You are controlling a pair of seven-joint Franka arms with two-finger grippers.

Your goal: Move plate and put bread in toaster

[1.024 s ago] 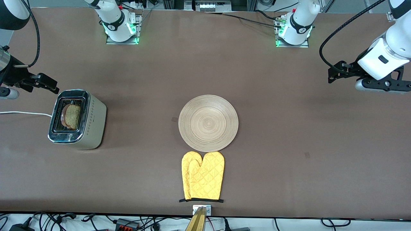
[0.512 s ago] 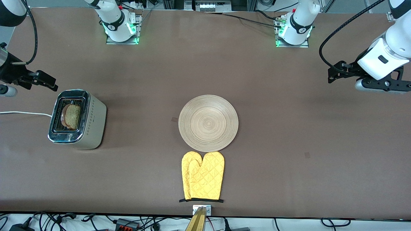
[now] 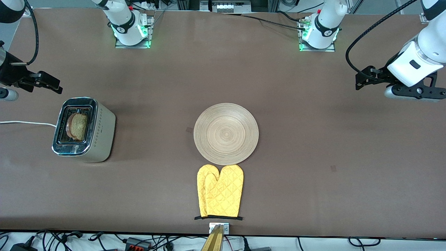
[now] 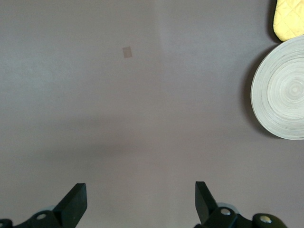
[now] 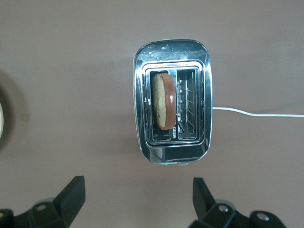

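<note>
The toaster point(image 3: 104, 130) stands at the right arm's end of the table. The bread point(image 3: 78, 126) sits upright in one of its slots, its top sticking out. The right wrist view shows the toaster point(image 5: 172, 52) and the bread point(image 5: 164, 100) from above. The plate point(image 3: 226, 134) lies empty at the table's middle; it also shows in the left wrist view point(image 4: 284, 95). My right gripper point(image 3: 48, 83) is open and empty over bare table beside the toaster, seen also in its wrist view point(image 5: 137, 186). My left gripper point(image 3: 364, 78) is open and empty over the left arm's end of the table, seen also in its wrist view point(image 4: 140, 191).
A yellow oven mitt point(image 3: 220, 191) lies just nearer the front camera than the plate, touching its rim. The toaster's white cord point(image 3: 24, 122) runs off the table's end. Two small patches point(image 3: 333, 168) mark the brown tabletop.
My right gripper has drawn a little away from the toaster and the front camera. The bread, plate and left arm have not moved.
</note>
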